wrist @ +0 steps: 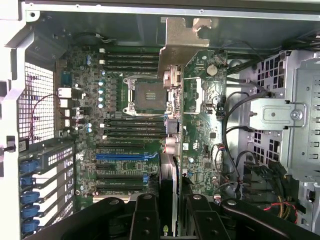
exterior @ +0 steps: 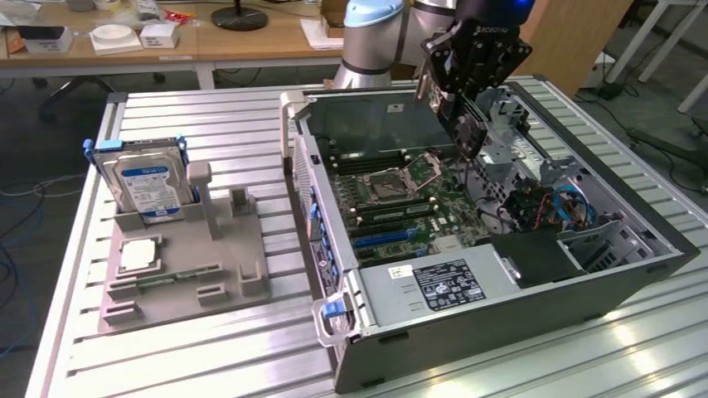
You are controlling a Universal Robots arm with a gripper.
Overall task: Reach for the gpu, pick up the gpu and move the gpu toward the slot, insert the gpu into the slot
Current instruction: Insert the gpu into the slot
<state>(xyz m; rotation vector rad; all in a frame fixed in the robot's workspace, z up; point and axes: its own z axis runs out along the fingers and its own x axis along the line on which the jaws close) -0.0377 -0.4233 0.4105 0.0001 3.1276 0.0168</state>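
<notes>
My gripper (exterior: 463, 106) hangs over the open computer case (exterior: 332, 249), shut on the gpu (exterior: 472, 133). The dark card is held upright above the green motherboard (exterior: 443, 195). In the wrist view the gpu (wrist: 169, 172) shows edge-on between my two black fingers (wrist: 145, 215). Its metal end bracket (wrist: 181, 37) points toward the case's far wall. A long blue slot (wrist: 125, 156) lies on the motherboard beside the card's line, among several black slots, and the card is apart from it. That blue slot (exterior: 382, 236) also shows in the exterior view, below and nearer the camera than the card.
The square processor socket (wrist: 149, 94) sits mid-board. A metal drive cage (wrist: 295, 115) and loose cables (wrist: 235, 125) crowd one side. The power supply (exterior: 443, 282) fills the case's near end. A grey fixture (exterior: 182, 265) at the exterior view's left holds a silver hard drive (exterior: 149, 186).
</notes>
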